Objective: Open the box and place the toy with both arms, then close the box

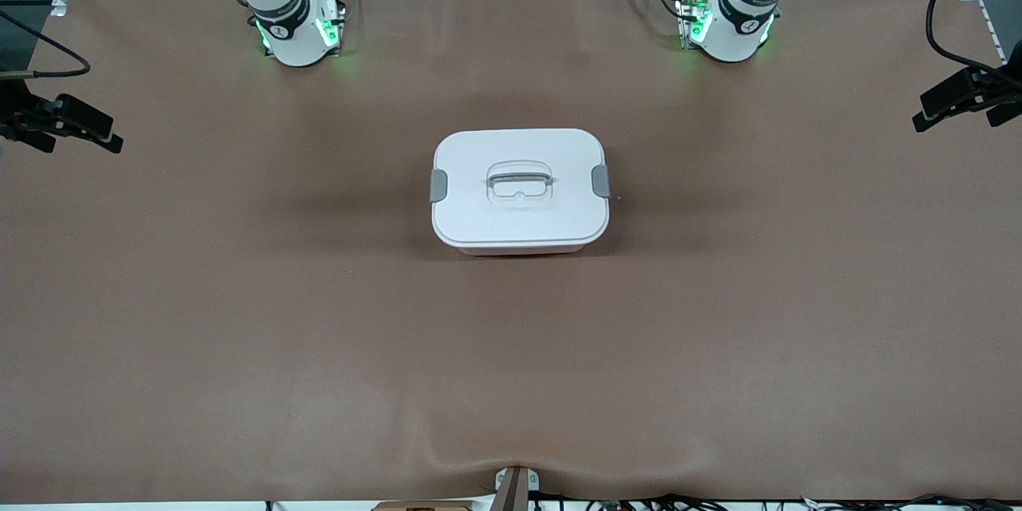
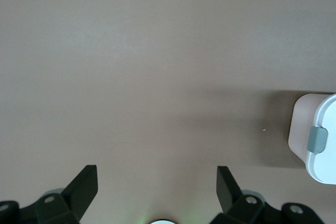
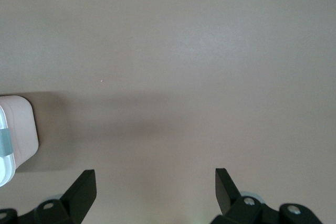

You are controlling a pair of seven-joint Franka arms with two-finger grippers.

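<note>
Box (image 1: 520, 196): set at mid-table (image 1: 239, 295), white lid (image 1: 519, 211) seated, grey side clips (image 1: 438, 185) down. Left gripper (image 2: 157, 184): raised over bare table toward the box's left-arm end, fingers spread wide, nothing held. Right gripper (image 3: 156, 187): likewise toward the right-arm end, spread, empty.

The left end effector (image 2: 157, 190) hangs over bare brown worktop (image 2: 147, 66) with its two black fingers (image 2: 84, 187) spread wide and nothing between them. At the frame edge, one end of the box (image 2: 320, 140) is visible: pink wall, white lid seated, grey clip (image 2: 316, 139) on its side.
</note>
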